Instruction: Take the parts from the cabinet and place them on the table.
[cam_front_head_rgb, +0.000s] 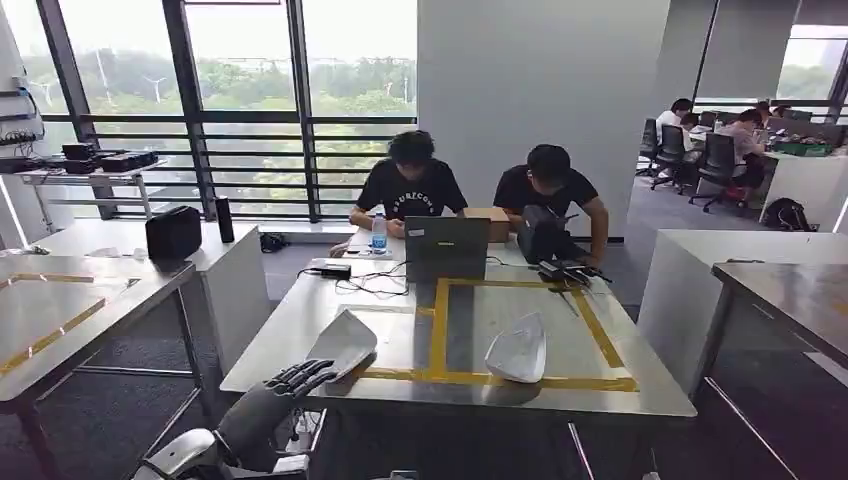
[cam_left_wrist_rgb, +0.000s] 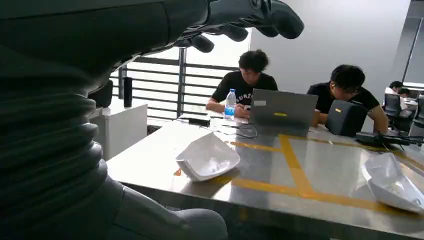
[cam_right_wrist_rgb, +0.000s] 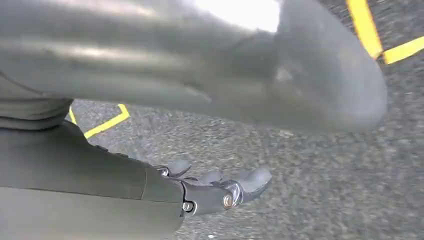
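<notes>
Although both white, thin-walled moulded shell parts already lie on the steel-topped table (cam_front_head_rgb: 300, 330) with its yellow tape square, you should judge their handling before you fetch another. The left part (cam_front_head_rgb: 343, 343) sits at the near left, just beside the tape's near line; the right part (cam_front_head_rgb: 518, 350) lies inside the square near its near edge, well apart from the first. They look light and stiff, probably plastic, with smooth, slippery faces and thin rims that could flex or crack under a hard squeeze. Take one by its rim or at a folded corner, thumb inside and fingers outside, not across the broad curved face.

Your left hand (cam_front_head_rgb: 272, 398) hangs just short of the near left table edge, close to the left part but holding nothing, its dark fingers loosely spread. Your right hand (cam_right_wrist_rgb: 215, 187) hangs low over grey carpet with yellow floor tape, fingers apart and empty.

The head view gives you the layout: both parts against the tape square, two seated people and a laptop (cam_front_head_rgb: 446, 248) at the far side. The left wrist view, lower and closer, shows you the left part's hollow bowl-like inside and raised rim.
</notes>
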